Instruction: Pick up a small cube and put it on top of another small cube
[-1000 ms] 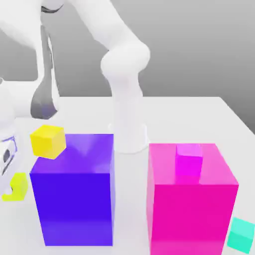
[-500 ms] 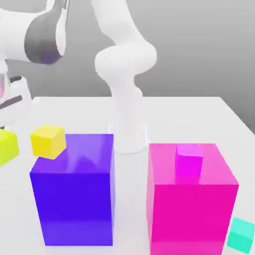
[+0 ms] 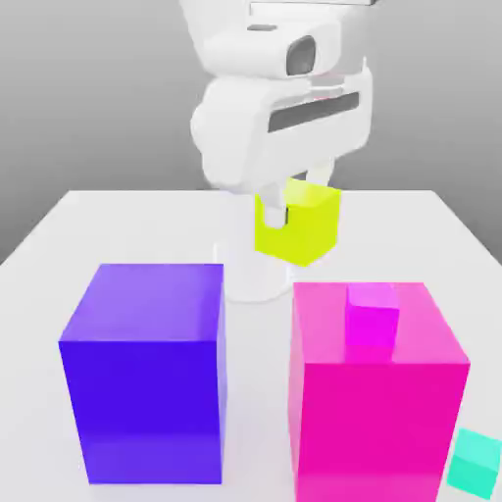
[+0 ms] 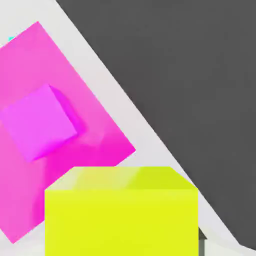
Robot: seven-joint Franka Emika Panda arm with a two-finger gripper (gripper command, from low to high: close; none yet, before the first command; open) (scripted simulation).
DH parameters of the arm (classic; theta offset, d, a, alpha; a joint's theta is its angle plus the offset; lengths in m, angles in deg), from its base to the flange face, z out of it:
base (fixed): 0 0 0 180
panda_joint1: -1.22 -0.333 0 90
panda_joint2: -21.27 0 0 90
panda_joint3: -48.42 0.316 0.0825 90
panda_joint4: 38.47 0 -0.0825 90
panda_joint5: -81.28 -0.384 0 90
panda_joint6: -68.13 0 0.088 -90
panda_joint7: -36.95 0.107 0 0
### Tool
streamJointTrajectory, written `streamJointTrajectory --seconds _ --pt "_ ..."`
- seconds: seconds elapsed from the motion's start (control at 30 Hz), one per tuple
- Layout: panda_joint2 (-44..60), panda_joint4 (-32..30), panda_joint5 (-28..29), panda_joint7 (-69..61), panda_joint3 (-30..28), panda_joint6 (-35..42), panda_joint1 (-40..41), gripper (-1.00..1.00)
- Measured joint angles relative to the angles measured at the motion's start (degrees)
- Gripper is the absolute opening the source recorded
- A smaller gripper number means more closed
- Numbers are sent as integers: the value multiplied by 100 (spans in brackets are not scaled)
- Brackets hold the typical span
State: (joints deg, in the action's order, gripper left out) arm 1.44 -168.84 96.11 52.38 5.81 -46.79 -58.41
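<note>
My gripper [image 3: 297,218] is shut on the small cube [image 3: 299,225], a lemon-yellow one with a greenish tinge, and holds it in the air above the table, behind the gap between the two big blocks. The hand view has the same small cube [image 4: 120,215] close up. A small magenta cube [image 3: 373,312] rests on top of the big magenta block [image 3: 377,402], below the held cube and a little to the exterior view's right. Seen from the hand, that small magenta cube [image 4: 37,122] sits on the magenta block [image 4: 100,137].
A big purple block [image 3: 147,373] stands at the exterior view's left on the white table [image 3: 118,225]. A small teal cube [image 3: 476,461] lies at the front right corner. The arm's white base [image 3: 257,279] rises behind the blocks.
The arm has swung from the exterior view's left to the middle and risen, carrying the lemon-yellow cube from low beside the purple block to above the table's centre.
</note>
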Motion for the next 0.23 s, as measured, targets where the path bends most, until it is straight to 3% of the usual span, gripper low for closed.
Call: streamJointTrajectory --seconds 0.1,0.13,0.23 --pt "297 -405 -164 -32 -91 -633 -108 -100" --pt "367 -502 -191 -53 -125 -790 -118 100" --pt "367 -502 -192 -53 -125 -790 -118 100"
